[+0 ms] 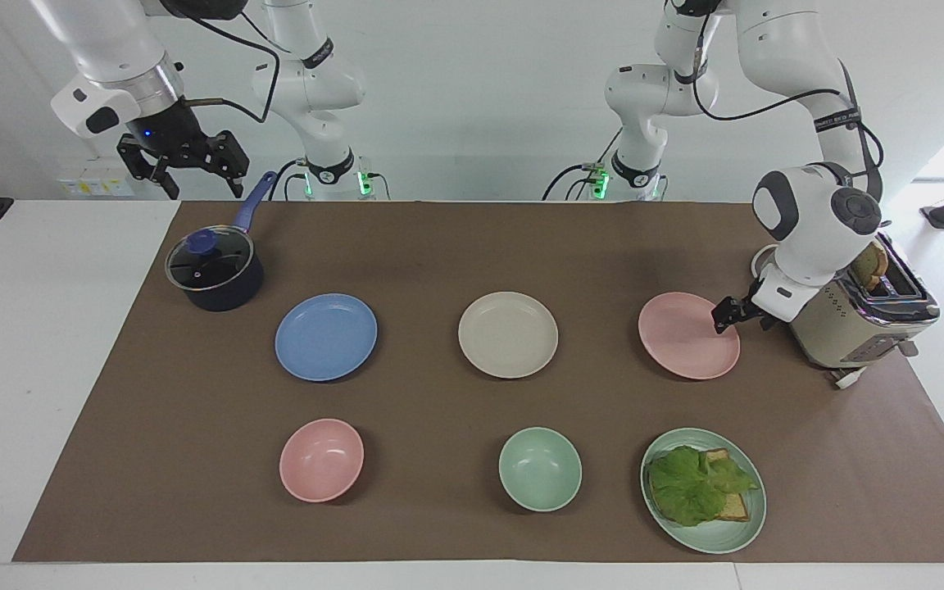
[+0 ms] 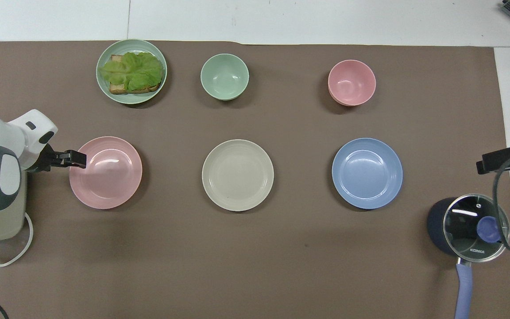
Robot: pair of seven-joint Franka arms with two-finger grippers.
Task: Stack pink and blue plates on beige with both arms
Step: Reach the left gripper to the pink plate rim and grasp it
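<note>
Three plates lie in a row across the brown mat. The beige plate (image 1: 508, 334) (image 2: 237, 175) is in the middle. The blue plate (image 1: 326, 337) (image 2: 367, 173) lies toward the right arm's end and the pink plate (image 1: 687, 335) (image 2: 106, 172) toward the left arm's end. My left gripper (image 1: 741, 319) (image 2: 75, 159) is low and open at the pink plate's rim beside the toaster, holding nothing. Whether it touches the rim I cannot tell. My right gripper (image 1: 197, 176) (image 2: 487, 164) waits open and empty in the air near the pot.
A dark blue pot (image 1: 215, 274) with a glass lid stands near the blue plate. A toaster (image 1: 857, 319) with bread sits at the left arm's end. Farther from the robots are a pink bowl (image 1: 321, 460), a green bowl (image 1: 539, 469) and a green plate (image 1: 732, 537) with lettuce on toast.
</note>
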